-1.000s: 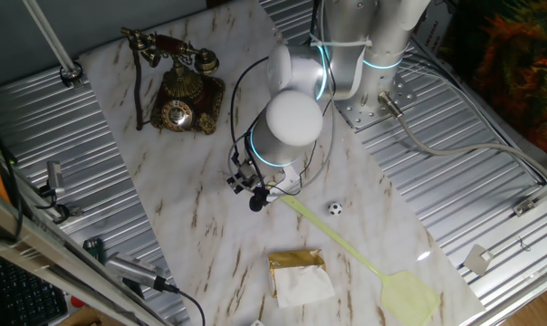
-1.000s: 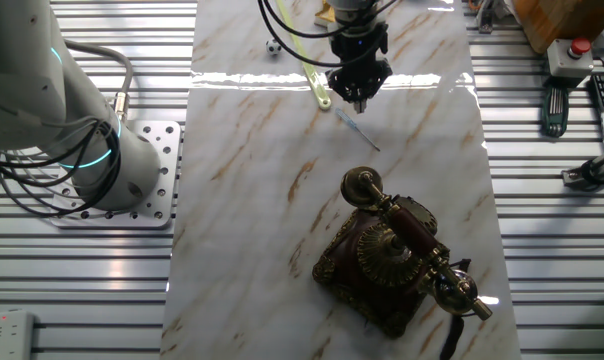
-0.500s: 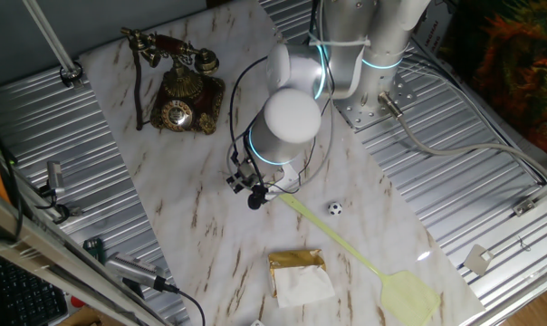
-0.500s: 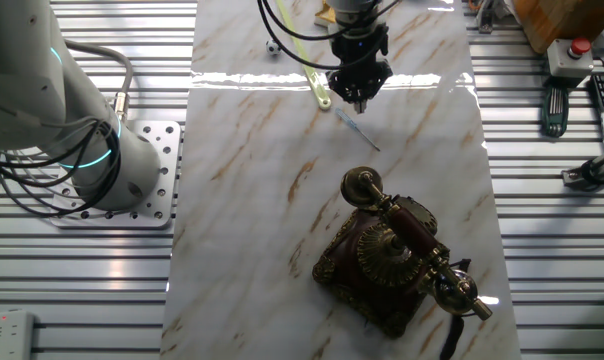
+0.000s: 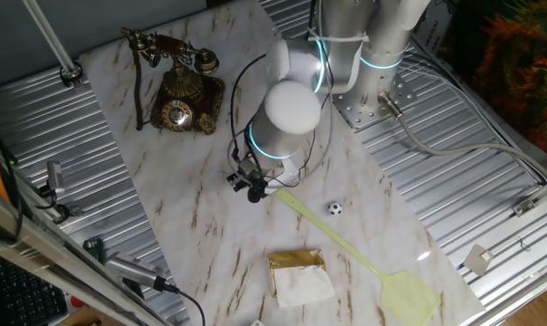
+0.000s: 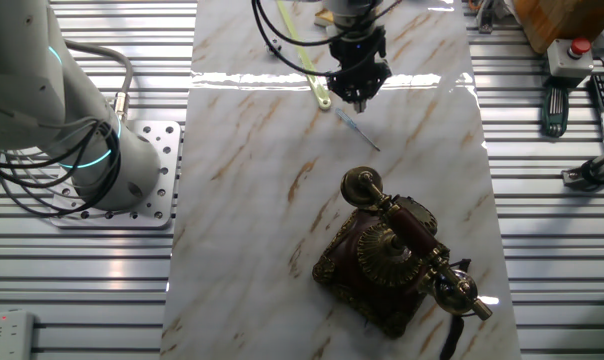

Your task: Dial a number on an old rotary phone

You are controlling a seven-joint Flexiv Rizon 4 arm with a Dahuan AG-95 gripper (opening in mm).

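The old rotary phone (image 5: 181, 93) stands at the far left corner of the marble sheet, its round brass dial (image 5: 176, 114) facing the front and its dark red handset (image 5: 171, 47) on the cradle. In the other fixed view the phone (image 6: 390, 262) is at the near right. My gripper (image 5: 254, 192) hangs low over the middle of the sheet, well short of the phone. Its dark fingers (image 6: 358, 96) point down and look pressed together, with nothing between them.
A yellow fly swatter (image 5: 364, 258) lies diagonally just beside the gripper. A small black-and-white ball (image 5: 334, 208) and a gold-and-white packet (image 5: 299, 274) lie nearer the front. A thin clear stick (image 6: 358, 130) lies between gripper and phone. Ribbed metal surrounds the sheet.
The arm has shifted a little, but the gripper's fingers have stayed in place. Nothing else has moved.
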